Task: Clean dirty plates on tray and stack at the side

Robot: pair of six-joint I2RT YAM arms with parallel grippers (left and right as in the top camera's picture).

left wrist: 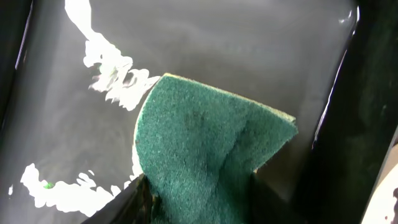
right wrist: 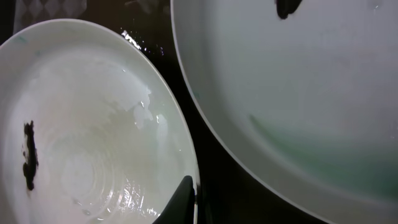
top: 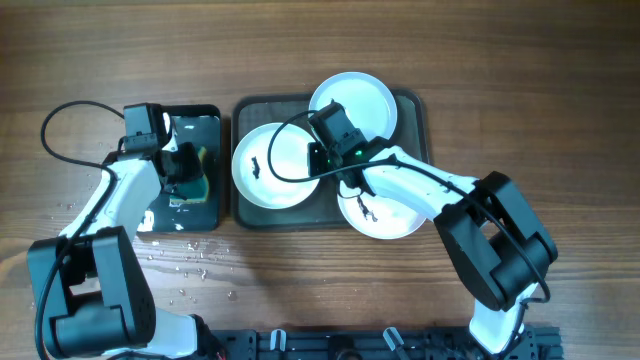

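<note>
Overhead view of a wooden bench (top: 80, 60) with two robot arms. On the large dark tray (top: 414, 118) lie three round, shallow dirty plates: a left plate (top: 275, 170), a far plate (top: 365, 100) that looks faintly aqua, and a near-right plate (top: 390, 215) that seems to overlap the tray's near rim. Dark smudges mark the left and near-right plates.

The plates look rigid, glazed and breakable. One shows a wet sheen in the right wrist view, so they are probably slippery. The thin raised rim is likely the only place to pinch; the centre offers no hold.

The right end effector (top: 338, 150) grips the left plate's right rim. Only one finger shows in its wrist view, but the gripper is shut.

To the left, a smaller glossy black tray (top: 205, 118) holds a film of water and a green sponge (left wrist: 205, 155). The left end effector (left wrist: 196, 202) is clamped on the sponge, which creases softly between its fingers. Water droplets (top: 190, 255) dot the bench nearby.
</note>
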